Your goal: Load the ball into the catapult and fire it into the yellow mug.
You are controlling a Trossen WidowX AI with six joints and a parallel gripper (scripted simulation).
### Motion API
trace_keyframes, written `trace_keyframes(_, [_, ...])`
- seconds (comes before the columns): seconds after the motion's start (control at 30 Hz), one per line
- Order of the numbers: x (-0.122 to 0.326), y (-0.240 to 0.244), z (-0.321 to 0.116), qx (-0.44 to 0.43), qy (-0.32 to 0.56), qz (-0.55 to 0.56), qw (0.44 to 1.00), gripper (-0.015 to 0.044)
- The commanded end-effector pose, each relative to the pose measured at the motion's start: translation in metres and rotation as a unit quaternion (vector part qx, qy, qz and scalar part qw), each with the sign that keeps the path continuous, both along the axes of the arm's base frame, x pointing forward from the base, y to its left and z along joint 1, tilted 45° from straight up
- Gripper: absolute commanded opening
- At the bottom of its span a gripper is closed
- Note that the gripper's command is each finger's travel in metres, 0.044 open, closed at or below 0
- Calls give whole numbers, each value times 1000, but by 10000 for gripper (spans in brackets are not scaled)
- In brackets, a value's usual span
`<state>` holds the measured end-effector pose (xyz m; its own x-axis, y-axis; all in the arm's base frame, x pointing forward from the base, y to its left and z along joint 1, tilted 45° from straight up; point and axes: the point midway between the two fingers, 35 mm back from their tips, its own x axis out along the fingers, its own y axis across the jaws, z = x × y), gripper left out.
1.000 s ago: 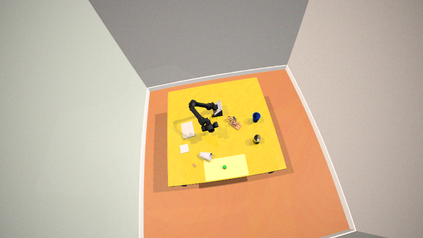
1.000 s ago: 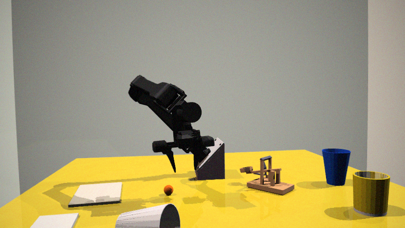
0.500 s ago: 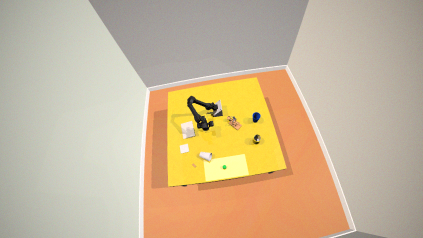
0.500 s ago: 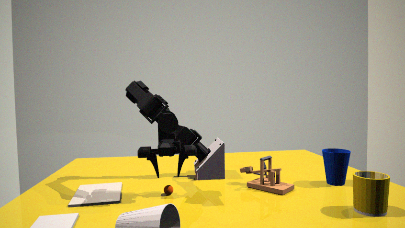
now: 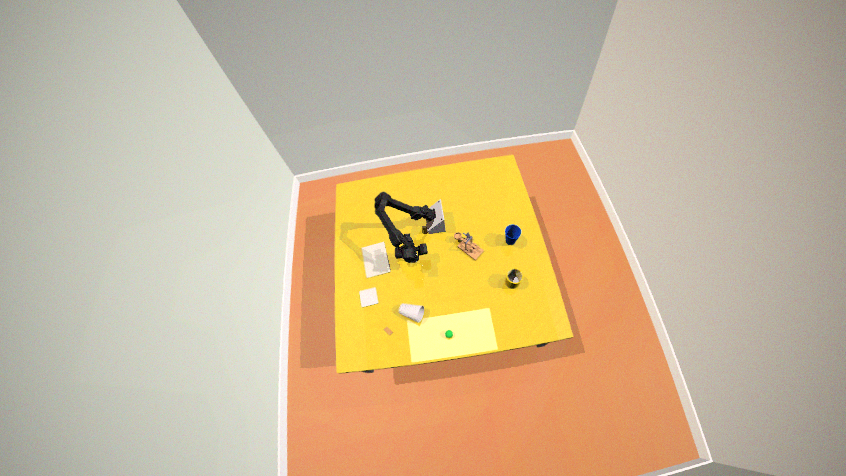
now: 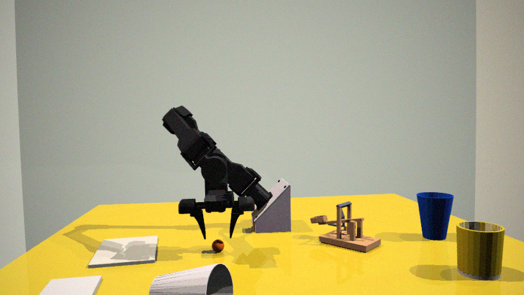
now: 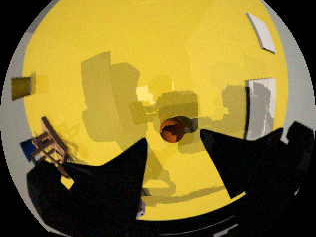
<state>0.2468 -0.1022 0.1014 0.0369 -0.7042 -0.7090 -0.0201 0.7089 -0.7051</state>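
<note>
My gripper [image 6: 218,238] [image 7: 174,137] is open and empty, pointing down with its fingertips just above the orange ball [image 6: 218,246] [image 7: 172,130]. The ball rests on the table between and below the fingertips; the arm hides it in the top view. The wooden catapult [image 5: 473,251] [image 6: 349,242] [image 7: 56,138] stands right of the gripper in the top and exterior views, its cup end towards the arm's side and empty as far as I can see. The yellow mug [image 5: 513,279] [image 6: 480,253] [image 7: 21,88] stands upright farther right and nearer the front.
A blue cup [image 5: 512,235] [image 6: 435,216] stands behind the mug. A white slab [image 5: 371,253] [image 6: 135,243] lies left of the ball, near a smaller white tile [image 5: 368,297] [image 6: 73,286]. A white cup [image 5: 410,312] [image 6: 183,282] lies on its side. A green ball [image 5: 449,334] sits on a pale mat [image 5: 423,349].
</note>
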Motion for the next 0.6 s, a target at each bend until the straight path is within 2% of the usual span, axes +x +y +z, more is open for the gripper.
trace_keyframes(0.0, [0,-5,-5,-1,2,2,1000,300])
trace_keyframes(0.47, [0,-19,-18,-3,2,2,1000,300])
trace_keyframes(0.57, [0,-19,-18,-3,2,2,1000,221])
